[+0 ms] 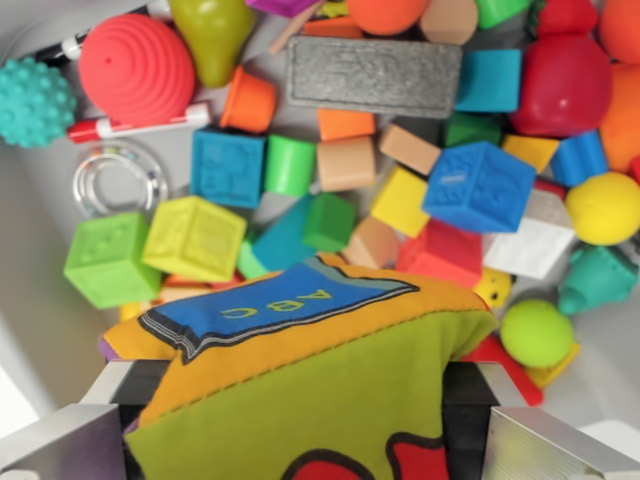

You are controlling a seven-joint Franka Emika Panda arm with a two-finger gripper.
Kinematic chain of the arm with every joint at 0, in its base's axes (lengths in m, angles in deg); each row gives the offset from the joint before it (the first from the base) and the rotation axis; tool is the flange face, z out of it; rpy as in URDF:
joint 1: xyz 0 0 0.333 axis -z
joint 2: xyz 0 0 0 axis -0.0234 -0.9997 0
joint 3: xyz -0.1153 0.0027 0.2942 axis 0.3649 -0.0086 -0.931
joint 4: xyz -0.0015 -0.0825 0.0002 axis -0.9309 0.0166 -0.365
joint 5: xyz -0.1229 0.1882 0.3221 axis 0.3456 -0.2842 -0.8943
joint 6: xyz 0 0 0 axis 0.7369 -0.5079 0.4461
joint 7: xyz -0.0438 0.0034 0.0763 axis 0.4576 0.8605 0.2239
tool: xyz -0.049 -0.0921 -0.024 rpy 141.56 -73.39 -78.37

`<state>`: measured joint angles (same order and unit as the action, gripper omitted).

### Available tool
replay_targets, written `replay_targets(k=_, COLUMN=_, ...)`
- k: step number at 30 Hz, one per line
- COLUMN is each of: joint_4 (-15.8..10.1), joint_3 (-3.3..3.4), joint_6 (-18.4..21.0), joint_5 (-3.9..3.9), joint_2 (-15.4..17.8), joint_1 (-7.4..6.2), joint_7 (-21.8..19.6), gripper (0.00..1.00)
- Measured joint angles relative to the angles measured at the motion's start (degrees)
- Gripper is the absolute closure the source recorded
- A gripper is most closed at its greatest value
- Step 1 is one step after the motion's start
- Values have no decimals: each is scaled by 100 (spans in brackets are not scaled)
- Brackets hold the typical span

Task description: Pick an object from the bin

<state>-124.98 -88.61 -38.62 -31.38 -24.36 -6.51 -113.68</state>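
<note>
I look straight down into a pale grey plastic bin, its floor showing only at nine o'clock and in a sliver at four o'clock; of the room beyond it only a white patch at the lower left and another at the lower right are in sight. Everywhere else the floor is buried under toys.

My gripper sits at six o'clock, its two metal fingers at the lower corners, spread wide and pressed against the sides of a soft fabric cube with a yellow-orange top, a green face and a blue "ABC" patch. The cube fills the gap between them. Its lower part runs off the bottom edge, and it hides whatever lies under it.

A lime-green embossed rubber block and a yellow-green one lie at nine o'clock, touching each other. A blue embossed block sits at two o'clock, a dark grey textured rectangular slab at twelve. A red ribbed dome and a teal knobbly ball occupy ten o'clock — the ball cut by the frame's edge. A clear plastic ring lies on bare floor below them, faint and hard to read.

Open floor lies mainly along the nine o'clock side — the rest is packed tight.
</note>
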Motion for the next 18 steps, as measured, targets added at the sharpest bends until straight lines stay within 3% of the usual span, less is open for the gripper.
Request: replay_targets(k=18, joint_4=359, joint_3=0, joint_6=421, joint_5=1, joint_2=60, joint_1=0, joint_7=-4, gripper=100)
